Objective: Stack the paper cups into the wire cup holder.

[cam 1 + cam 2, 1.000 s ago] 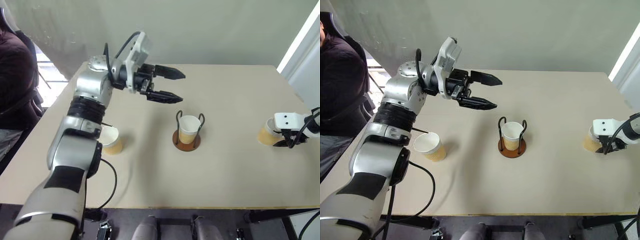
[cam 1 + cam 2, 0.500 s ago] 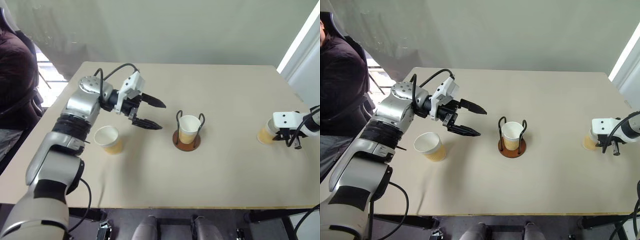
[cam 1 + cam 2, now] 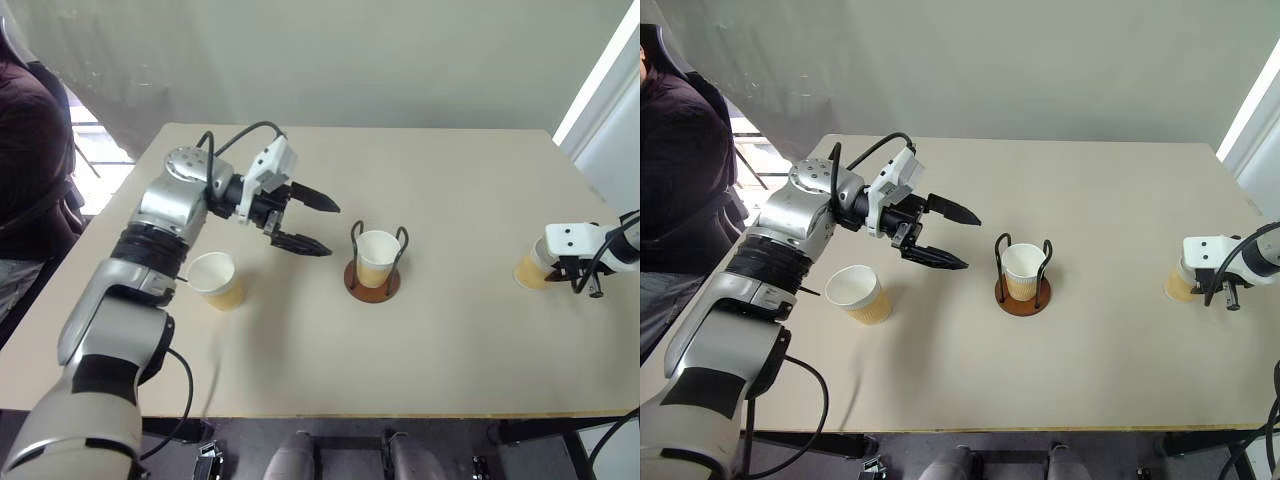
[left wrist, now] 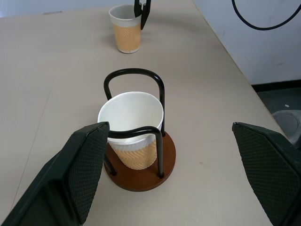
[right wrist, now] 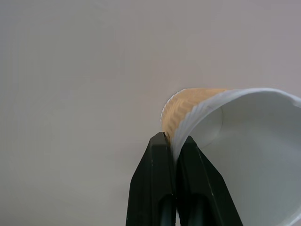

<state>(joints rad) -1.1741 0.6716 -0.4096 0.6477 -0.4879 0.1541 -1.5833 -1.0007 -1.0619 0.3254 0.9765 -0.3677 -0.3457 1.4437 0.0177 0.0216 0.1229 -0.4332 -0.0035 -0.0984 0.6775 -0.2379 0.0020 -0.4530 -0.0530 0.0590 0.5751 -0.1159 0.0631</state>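
Right gripper (image 5: 171, 146) pinches the rim wall of an upright paper cup (image 3: 530, 268) near the table's (image 3: 460, 350) right edge; the wire cup holder (image 3: 374, 262), mid-table with one cup inside, lies leftward, nearer the spread, empty left gripper (image 3: 312, 224)

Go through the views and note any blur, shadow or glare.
Left eye view: even, soft light, faint shadow under the left gripper. Left wrist view: the fingers loom soft, the cup in the wire holder stays sharp. Right wrist view: the pinched cup rim is slightly soft, the table featureless. Glare at the window in the left eye view.
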